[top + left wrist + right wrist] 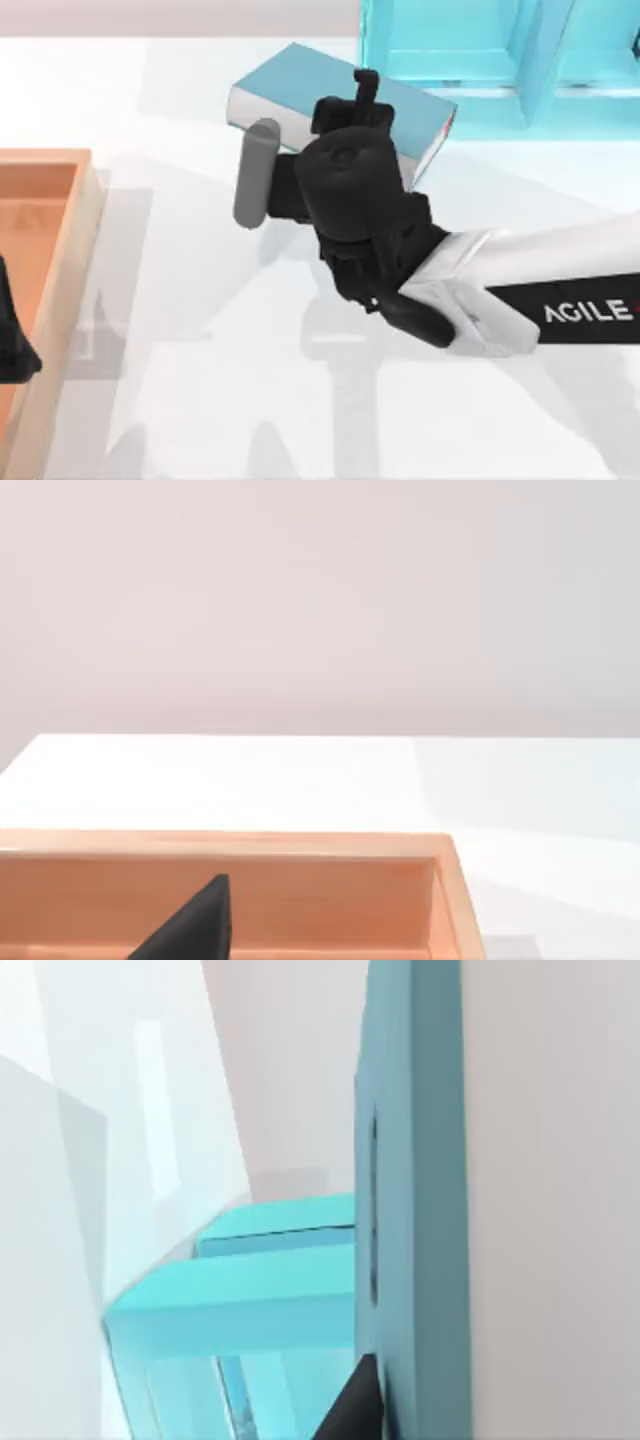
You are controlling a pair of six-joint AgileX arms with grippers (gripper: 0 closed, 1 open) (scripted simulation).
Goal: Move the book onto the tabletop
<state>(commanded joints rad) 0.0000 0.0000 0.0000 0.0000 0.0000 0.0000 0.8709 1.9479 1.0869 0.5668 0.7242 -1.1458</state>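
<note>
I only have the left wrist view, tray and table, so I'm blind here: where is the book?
Observer: In the top view, the book is at the table's far side, beside the turquoise shelf unit.
Operator: Right arm on it?
Observer: Yes, the right gripper is over its cover, one finger pressed against it.
Operator: My left arm?
Observer: The left gripper is parked over the wooden tray at the table's left.

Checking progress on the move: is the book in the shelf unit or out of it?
Out. The book sits beside the turquoise shelf unit, above the tabletop, with the right gripper on it.
</note>
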